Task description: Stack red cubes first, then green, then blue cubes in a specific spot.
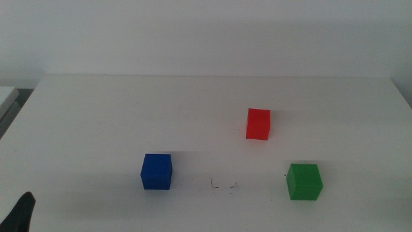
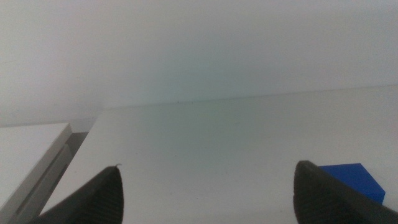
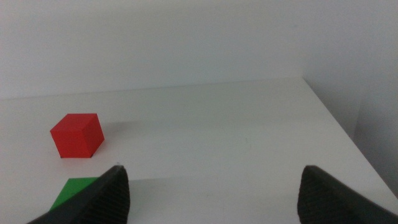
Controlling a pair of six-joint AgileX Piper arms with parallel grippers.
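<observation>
The red cube [image 1: 258, 124] sits on the white table right of centre; it also shows in the right wrist view [image 3: 77, 135]. The green cube [image 1: 304, 181] sits nearer the front right; a corner of it shows in the right wrist view [image 3: 73, 191]. The blue cube [image 1: 157, 171] sits front left and shows in the left wrist view [image 2: 353, 181]. The spot with faint dark scribble marks [image 1: 223, 185] lies between blue and green. My left gripper [image 2: 208, 190] is open and empty at the front left corner [image 1: 19, 216]. My right gripper [image 3: 211, 190] is open and empty, outside the middle view.
The table's back edge [image 1: 219, 77] meets a plain white wall. A pale ledge [image 1: 8, 95] stands beyond the table's left edge. The table's right edge [image 3: 339, 124] shows in the right wrist view.
</observation>
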